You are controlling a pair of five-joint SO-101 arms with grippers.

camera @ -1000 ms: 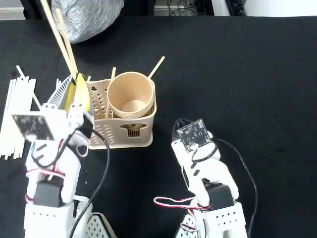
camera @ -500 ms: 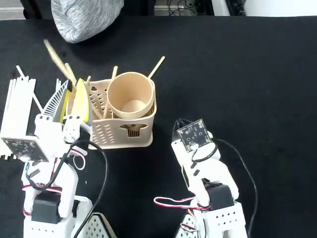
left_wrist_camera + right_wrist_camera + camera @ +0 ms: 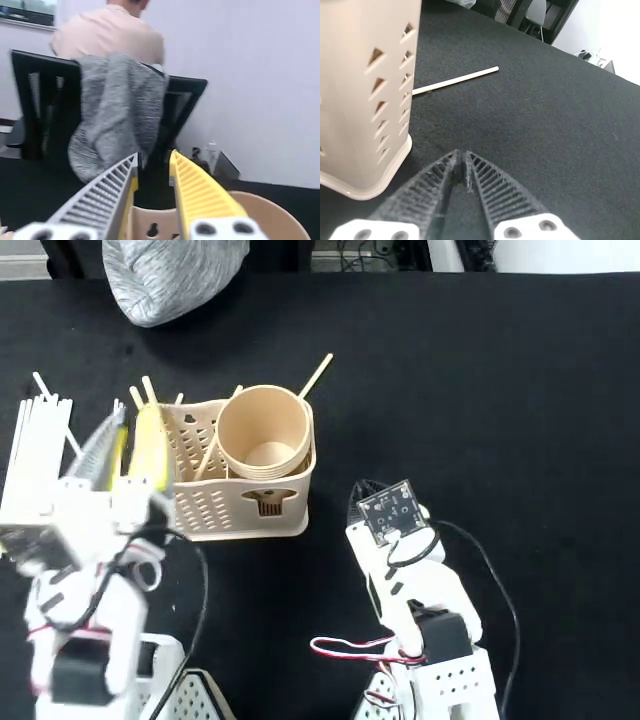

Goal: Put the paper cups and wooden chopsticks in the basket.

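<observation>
Inside basket [image 3: 250, 523], paper cups [image 3: 268, 455], left tool [image 3: 135, 416] beside

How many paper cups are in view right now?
About 4: a stack of paper cups standing upright in the basket, in its right-hand part in the high view. The cups are nested, their stacked rims in view.

claw [image 3: 153, 155] parted, nothing held | basket [image 3: 150, 224] wall and cup [image 3: 272, 212] rim close by it | chair [image 3: 37, 95] with grey garment [image 3: 120, 115] beyond table [image 3: 25, 195] far edge
</observation>
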